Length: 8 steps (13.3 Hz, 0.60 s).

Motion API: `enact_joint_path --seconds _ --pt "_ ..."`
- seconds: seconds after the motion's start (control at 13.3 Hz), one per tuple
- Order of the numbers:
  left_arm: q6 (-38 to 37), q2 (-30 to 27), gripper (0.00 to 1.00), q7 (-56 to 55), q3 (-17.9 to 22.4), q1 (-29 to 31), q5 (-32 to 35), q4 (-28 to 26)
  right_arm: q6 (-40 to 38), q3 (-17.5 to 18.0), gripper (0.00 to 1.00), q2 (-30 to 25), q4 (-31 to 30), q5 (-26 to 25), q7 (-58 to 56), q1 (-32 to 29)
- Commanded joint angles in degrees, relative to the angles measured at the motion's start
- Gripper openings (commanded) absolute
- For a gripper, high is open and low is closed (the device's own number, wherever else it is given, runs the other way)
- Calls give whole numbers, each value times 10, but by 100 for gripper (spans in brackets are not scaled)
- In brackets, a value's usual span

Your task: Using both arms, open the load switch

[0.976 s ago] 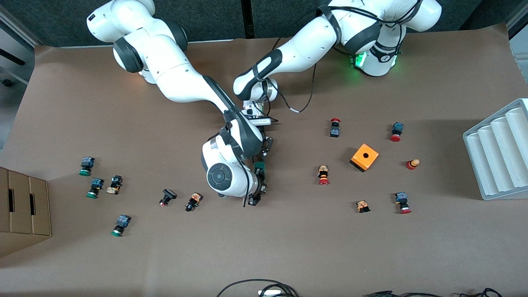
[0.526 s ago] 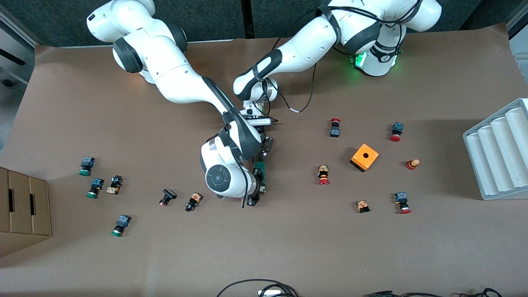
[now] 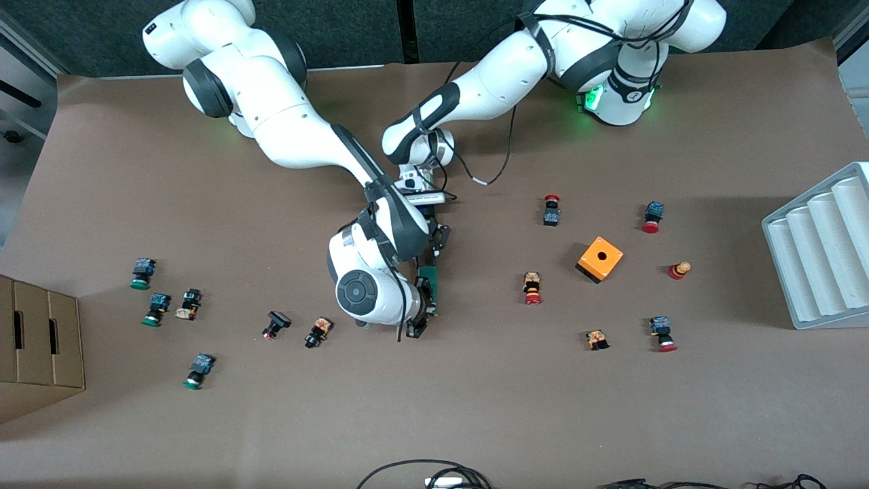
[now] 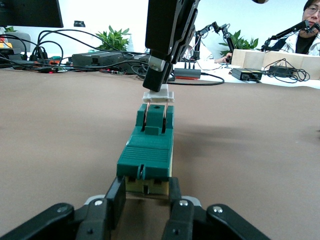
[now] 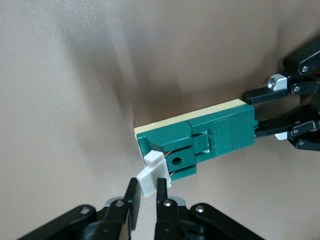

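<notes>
With the left gripper [image 4: 143,200] clamping the narrow dark-green plastic load switch [image 4: 148,150] and the right gripper [image 5: 146,196] pinching its small white end tab [image 5: 152,175], the tab is risking slipping free if the pull goes off-axis.

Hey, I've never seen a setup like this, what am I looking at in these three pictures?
Two white robot arms work at a brown table. One picture looks down from above; the other two come from cameras on each arm's wrist. Scattered around are small push buttons, an orange cube, a cardboard box and a white rack. In the middle lies a green load switch. The left gripper is shut on one end, the right gripper on the white piece at the other end.
</notes>
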Motion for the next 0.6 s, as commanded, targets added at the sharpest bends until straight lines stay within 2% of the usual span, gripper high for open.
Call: enact_joint_path --seconds 0.0,0.3,0.53 --pt "-21 13 41 -5 5 -11 -39 1 0 2 18 -30 -62 -3 -20 3" --pt "-34 8 41 31 5 -18 -61 6 11 14 18 -58 -100 -18 -30 3" --pt "-8 10 42 39 5 -12 -58 35 24 22 18 -67 -118 -35 -31 7"
